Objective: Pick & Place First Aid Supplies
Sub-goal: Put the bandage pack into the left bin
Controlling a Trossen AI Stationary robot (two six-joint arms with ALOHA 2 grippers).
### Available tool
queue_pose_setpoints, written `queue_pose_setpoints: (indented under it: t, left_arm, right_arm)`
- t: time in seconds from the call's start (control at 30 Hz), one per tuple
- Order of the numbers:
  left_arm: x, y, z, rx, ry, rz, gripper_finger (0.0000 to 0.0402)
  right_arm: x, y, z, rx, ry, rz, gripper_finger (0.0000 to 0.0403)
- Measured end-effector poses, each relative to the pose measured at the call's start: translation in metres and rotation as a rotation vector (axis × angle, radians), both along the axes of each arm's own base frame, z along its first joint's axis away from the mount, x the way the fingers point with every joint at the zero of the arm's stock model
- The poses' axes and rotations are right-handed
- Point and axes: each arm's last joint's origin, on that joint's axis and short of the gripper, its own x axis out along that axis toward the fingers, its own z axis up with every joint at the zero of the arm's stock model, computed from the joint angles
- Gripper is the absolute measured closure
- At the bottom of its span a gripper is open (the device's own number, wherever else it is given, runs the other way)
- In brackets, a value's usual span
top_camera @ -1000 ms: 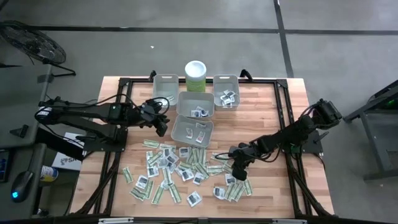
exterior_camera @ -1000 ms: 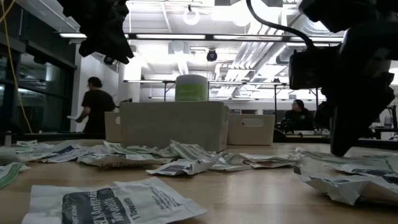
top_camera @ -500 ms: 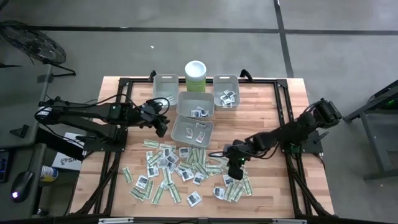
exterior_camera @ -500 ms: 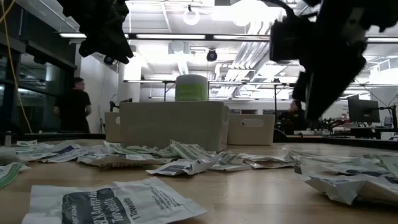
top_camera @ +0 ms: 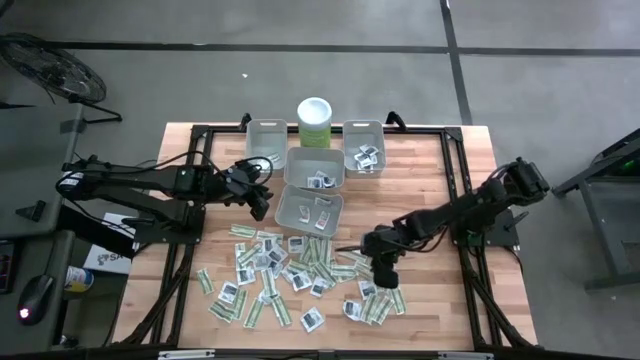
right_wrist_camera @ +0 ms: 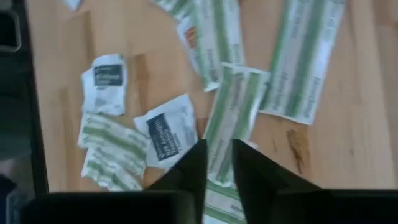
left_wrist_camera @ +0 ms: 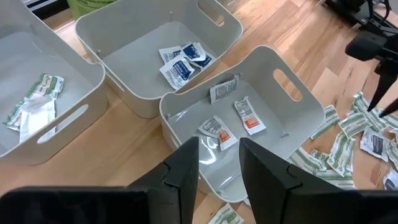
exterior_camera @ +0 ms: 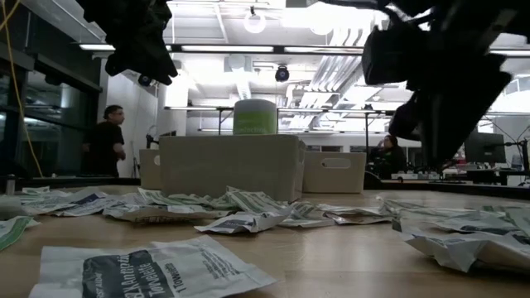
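The first aid supplies (top_camera: 290,272) lie scattered flat on the wooden table's near half: green-white strips and small white squares with dark print. My right gripper (top_camera: 385,275) hangs a little above their right part, pointing steeply down. In the right wrist view its fingers (right_wrist_camera: 219,165) stand a narrow gap apart, with a green-white strip (right_wrist_camera: 231,109) lying on the table below them. My left gripper (top_camera: 262,203) waits open above the left rim of the front grey bin (left_wrist_camera: 261,93), nothing between its fingers (left_wrist_camera: 217,168).
Four grey bins stand at the back middle: left (top_camera: 266,140), centre (top_camera: 314,168), right (top_camera: 364,145) and front (top_camera: 309,208), each with a few packets inside. The pale green canister (top_camera: 314,120) stands behind them. A person (exterior_camera: 106,141) stands in the room beyond.
My right gripper has risen from just over the packets on the table's right part to well clear above them, and it has rolled about its own line while rising. No packet shows going up with it. The person in the room has walked.
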Motion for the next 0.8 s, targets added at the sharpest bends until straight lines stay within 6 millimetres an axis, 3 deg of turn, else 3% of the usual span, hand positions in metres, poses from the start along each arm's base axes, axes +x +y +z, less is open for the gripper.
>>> queue_pose_setpoints:
  t: [0.17, 0.3, 0.43, 0.63, 0.8]
  left_arm:
    - [0.000, 0.000, 0.000, 0.003, 0.001, -0.002, 0.0286]
    - [0.000, 0.000, 0.000, 0.003, 0.001, -0.003, 0.0286]
    - [0.000, 0.000, 0.000, 0.003, 0.002, -0.003, 0.0286]
    - [0.000, 0.000, 0.000, -0.003, 0.004, -0.008, 0.0286]
    - [0.000, 0.000, 0.000, -0.003, 0.005, -0.009, 0.0286]
  right_arm:
    - [0.000, 0.004, -0.006, -0.038, -0.033, -0.018, 0.0245]
    - [0.007, 0.005, -0.020, -0.033, -0.017, -0.049, 0.0218]
    - [0.012, 0.007, -0.035, -0.029, 0.014, -0.073, 0.0215]
    - [0.014, 0.009, -0.040, 0.008, 0.035, -0.092, 0.0217]
    - [0.014, 0.006, -0.041, 0.018, 0.048, -0.124, 0.0262]
